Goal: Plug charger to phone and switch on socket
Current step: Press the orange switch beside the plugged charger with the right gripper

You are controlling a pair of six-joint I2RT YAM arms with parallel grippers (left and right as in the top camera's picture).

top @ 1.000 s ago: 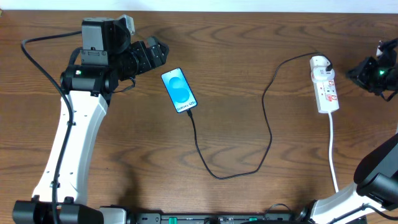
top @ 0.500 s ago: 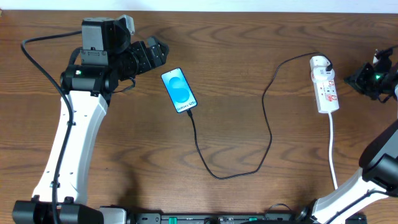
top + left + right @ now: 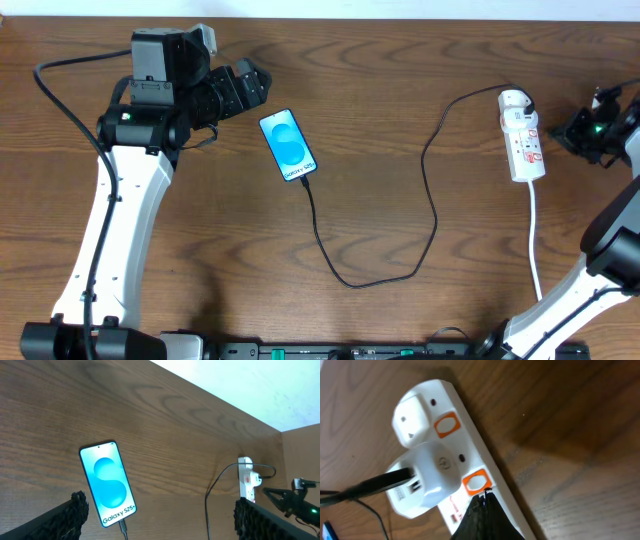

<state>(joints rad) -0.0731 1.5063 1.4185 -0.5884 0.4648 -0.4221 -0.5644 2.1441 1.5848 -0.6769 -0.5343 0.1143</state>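
Wood table [image 3: 400, 60]: phone [image 3: 288, 146] lying screen-up mid-left, charger [image 3: 435, 215] cable running from its btm edge to socket [image 3: 523, 148] at right. L gripper [image 3: 252, 84] hovering wide apart; R gripper [image 3: 484, 497] pinched together, tip hovering just right of socket.

a dark brown wooden table [image 3: 400, 90] filled nearly every view, its grain running in long wavy bands with a few oval knots. along its far edge a thin pale strip [image 3: 320, 8] showed from overhead. from the left wrist the same edge gave onto a pale, faintly bluish surface [image 3: 240, 385], and a lighter brown panel [image 3: 302, 455] stood at the right end. the light was soft and even. a broad dim shadow [image 3: 560, 430] lay on the wood in the right wrist view.
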